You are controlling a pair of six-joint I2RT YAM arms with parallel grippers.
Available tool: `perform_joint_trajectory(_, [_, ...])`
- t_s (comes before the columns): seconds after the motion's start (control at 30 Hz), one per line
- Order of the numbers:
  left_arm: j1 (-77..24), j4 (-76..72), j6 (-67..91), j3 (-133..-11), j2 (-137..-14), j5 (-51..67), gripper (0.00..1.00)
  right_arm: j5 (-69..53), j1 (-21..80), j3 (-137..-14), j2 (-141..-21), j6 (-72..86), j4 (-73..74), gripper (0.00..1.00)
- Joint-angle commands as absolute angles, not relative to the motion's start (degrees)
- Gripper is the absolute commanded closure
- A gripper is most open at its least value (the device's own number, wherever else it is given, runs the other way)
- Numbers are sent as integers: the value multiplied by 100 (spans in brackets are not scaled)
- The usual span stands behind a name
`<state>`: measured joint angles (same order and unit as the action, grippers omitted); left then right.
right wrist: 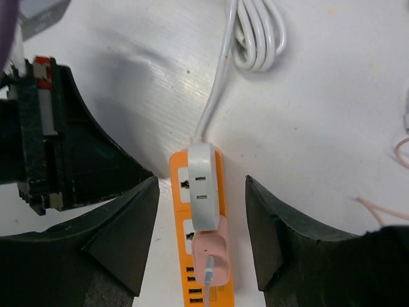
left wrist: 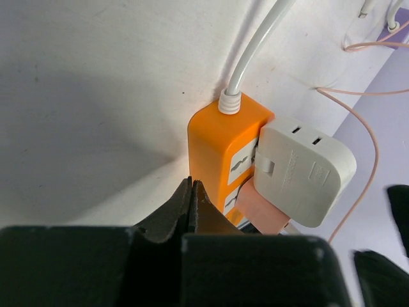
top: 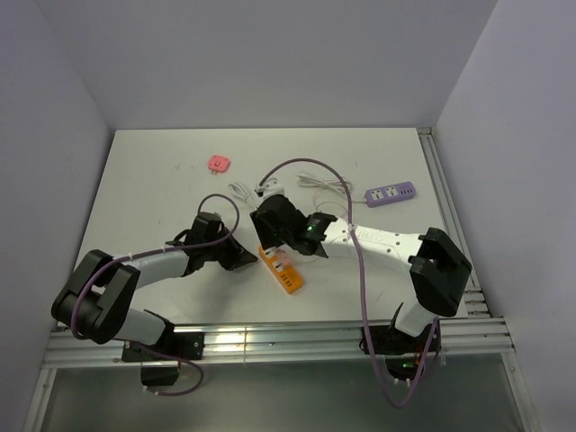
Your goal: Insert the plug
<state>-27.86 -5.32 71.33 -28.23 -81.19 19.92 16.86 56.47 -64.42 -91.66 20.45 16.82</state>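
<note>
- orange plastic power strip (top: 286, 275) lies flat on the white table (top: 162, 180), near the front edge, between the two arms; its white round cord (left wrist: 255, 51) leaves the far end and runs to a coiled bundle (right wrist: 255, 38) further back
- pale pink plug (right wrist: 212, 252) sits pushed into the strip's face, with a thin cable rising from its top; a bulky white square adapter (right wrist: 203, 185) is seated in the socket just beyond it, and the two touch edge to edge
- right gripper (right wrist: 201, 192) hangs over the strip with its black fingers (right wrist: 124, 236) spread apart, one on each side of the orange body; a gap shows between each finger and the strip, so nothing is gripped
- left gripper (left wrist: 192, 192) sits low over the table at the strip's left side, its fingers pressed together into one wedge, empty, the tip just beside the orange side wall
- in the right wrist view the left gripper's black body fills the left edge, close beside the right one's finger, crowding that side of the strip
- a thin pinkish wire (left wrist: 367, 153) loops over the table on the strip's other side, near the adapter
- well apart from all this, a lilac power strip (top: 390, 194) lies toward the back right, and a small pink square piece (top: 219, 163) lies alone toward the back left
- a purple cable (top: 360, 270) arcs over the right arm, above the table
</note>
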Motion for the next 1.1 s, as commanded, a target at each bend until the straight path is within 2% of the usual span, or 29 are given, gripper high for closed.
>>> perform_joint_trajectory(0.0, [-2795,-405,6952,-2962,-7867,1793,100,1889,5599,-6829,-8974,1872,2144,36])
perform_joint_trajectory(0.2, [-2716,517,6548,-3182,-7359,1022,100,1899,5651,-6777,-8342,2170,2715,36])
perform_joint_trajectory(0.3, [-2479,973,6250,-3190,-6743,609,98,1609,5765,-6435,-7684,2452,2760,37])
perform_joint_trajectory(0.47, [-2233,1721,5933,-3418,-5838,36,96,900,6275,-6258,-7409,2470,2549,39])
perform_joint_trajectory(0.5, [-2215,1992,5889,-3462,-5688,26,96,670,6310,-6301,-7583,2444,2505,41])
perform_joint_trajectory(0.63, [-2197,2547,5792,-3814,-4906,-657,95,141,6337,-6705,-8269,2452,2523,60])
perform_joint_trajectory(0.7, [-2197,2724,5722,-4051,-4501,-817,95,44,6363,-6732,-8637,2513,2418,60])
perform_joint_trajectory(0.73, [-2197,2890,5687,-4139,-4413,-957,94,87,6363,-6802,-8788,2575,2373,55])
perform_joint_trajectory(0.83, [-2197,3171,5573,-4525,-4140,-1211,95,516,6363,-7213,-9403,2523,2451,47])
perform_joint_trajectory(1.07, [-2197,3357,5432,-4746,-3797,-1380,96,1283,6363,-8709,-11089,2303,3015,47])
